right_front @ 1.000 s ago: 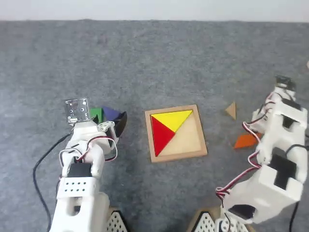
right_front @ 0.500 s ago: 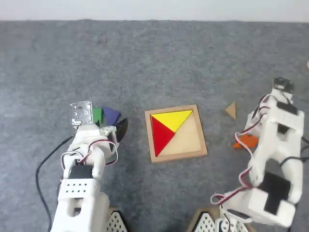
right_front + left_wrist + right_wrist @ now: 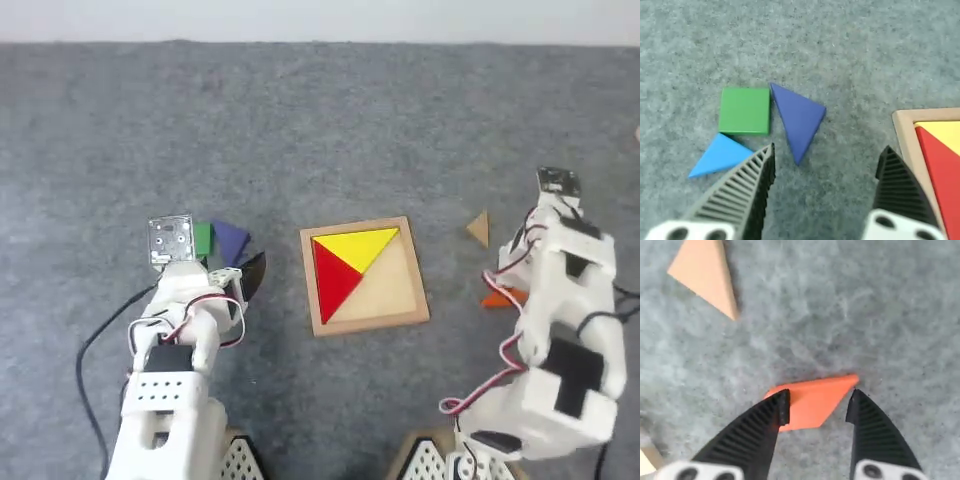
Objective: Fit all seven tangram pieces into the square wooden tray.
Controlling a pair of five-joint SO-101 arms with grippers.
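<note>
Bearing wooden tray (image 3: 307,285), grey felt (image 3: 300,130), white wall (image 3: 320,18)

no readable text, labels, numbers or signs on anything in view

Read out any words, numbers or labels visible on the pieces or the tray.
None: no text can be read anywhere.
The wooden tray is bare wood.
The yellow triangle, red triangle, green square, dark blue triangle, light blue triangle, orange piece and tan triangle are plain colour, unmarked.
</note>
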